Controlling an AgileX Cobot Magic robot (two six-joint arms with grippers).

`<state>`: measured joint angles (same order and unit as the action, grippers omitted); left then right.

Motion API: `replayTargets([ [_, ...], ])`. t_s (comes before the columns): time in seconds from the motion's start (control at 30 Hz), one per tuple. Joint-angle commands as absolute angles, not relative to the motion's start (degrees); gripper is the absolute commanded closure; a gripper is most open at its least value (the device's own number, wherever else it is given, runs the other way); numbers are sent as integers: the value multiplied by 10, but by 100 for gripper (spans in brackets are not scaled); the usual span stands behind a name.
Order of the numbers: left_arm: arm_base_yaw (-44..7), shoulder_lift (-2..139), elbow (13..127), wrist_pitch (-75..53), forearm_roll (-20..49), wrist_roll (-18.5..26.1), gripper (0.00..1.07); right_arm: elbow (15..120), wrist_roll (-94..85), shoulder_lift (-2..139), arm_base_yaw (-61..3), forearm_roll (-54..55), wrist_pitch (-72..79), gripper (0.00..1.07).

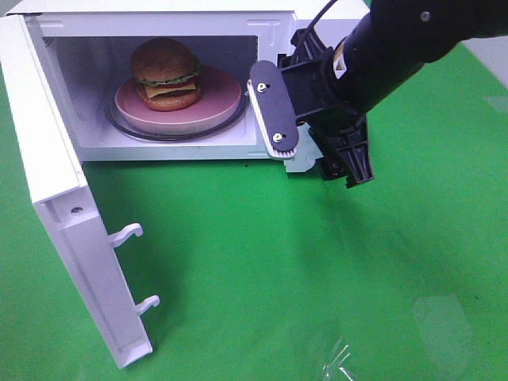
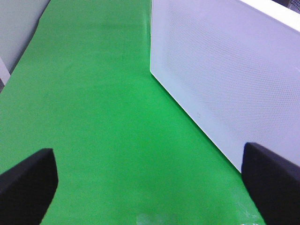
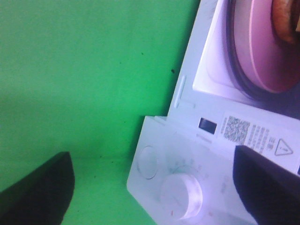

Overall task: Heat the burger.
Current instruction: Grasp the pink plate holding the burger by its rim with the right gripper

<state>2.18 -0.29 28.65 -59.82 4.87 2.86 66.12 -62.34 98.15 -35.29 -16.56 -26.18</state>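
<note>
Orange-brown burger on pink plate inside microwave, beside spread, empty right tool

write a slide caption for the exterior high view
Burger on a pink plate inside the open microwave; the right hand, open and empty, hangs at its control panel.

A: Where's the round burger with lettuce and cheese?

B: On the round pink plate, which rests on the turntable inside the white box-shaped microwave.

A: And the door?

B: The white microwave door swings out at the left, over the green table cover.

A: The arms?

B: The right gripper hovers before the control panel, right of the cavity. The left gripper sits beside the door's outer face.
</note>
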Motion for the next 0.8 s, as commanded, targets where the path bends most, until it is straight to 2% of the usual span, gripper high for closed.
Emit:
replayTargets([
  [0.03, 22, -15, 285, -596, 51, 28, 6, 682, -612, 998, -363, -180, -256, 19],
  [0.8, 22, -15, 285, -596, 51, 28, 6, 846, -571, 1163, -390, -185, -215, 22],
])
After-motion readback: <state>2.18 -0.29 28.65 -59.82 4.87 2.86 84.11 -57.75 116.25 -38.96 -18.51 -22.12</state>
